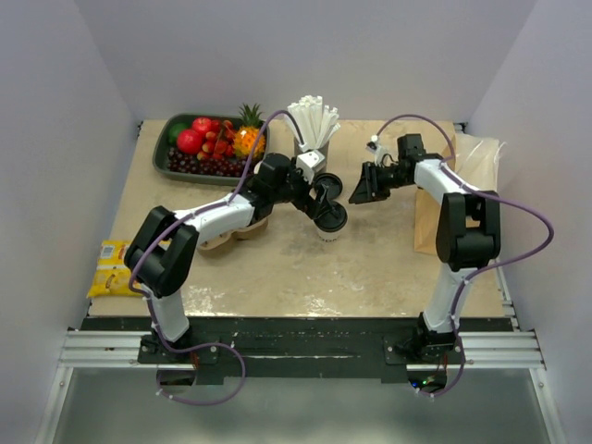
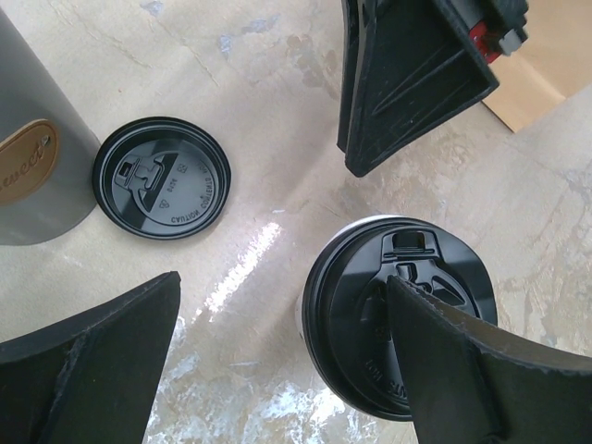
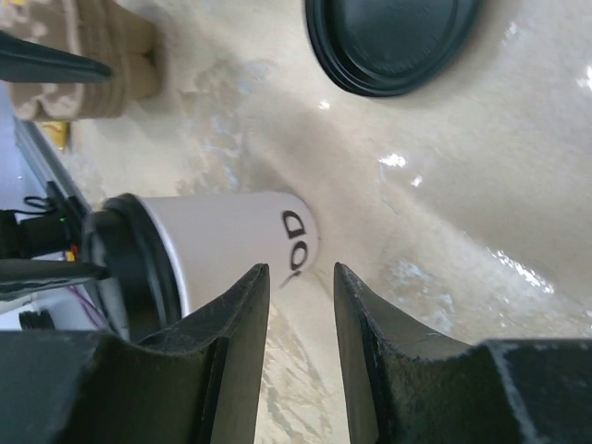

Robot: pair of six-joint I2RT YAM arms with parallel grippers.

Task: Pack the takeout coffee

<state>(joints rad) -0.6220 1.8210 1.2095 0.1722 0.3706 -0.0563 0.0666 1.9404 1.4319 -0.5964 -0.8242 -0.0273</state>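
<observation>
The takeout coffee (image 1: 331,226), a small white paper cup with a black lid, stands upright at mid-table. In the left wrist view its lid (image 2: 370,305) lies below me, partly behind one fingertip. My left gripper (image 1: 324,202) (image 2: 277,361) hovers above it, wide open and holding nothing. My right gripper (image 1: 363,190) (image 3: 301,282) is just right of the cup, well above the table. Its jaws stand a little apart with nothing between them. The cup's white side (image 3: 231,236) shows just past one right fingertip.
A loose black lid (image 2: 162,178) (image 3: 393,42) lies flat beside a grey cup of white straws (image 1: 310,139) (image 2: 37,166). The brown pulp carrier (image 1: 239,231) (image 3: 102,65) sits under my left arm. A fruit tray (image 1: 165,157) is back left, a brown paper bag (image 1: 427,222) at right.
</observation>
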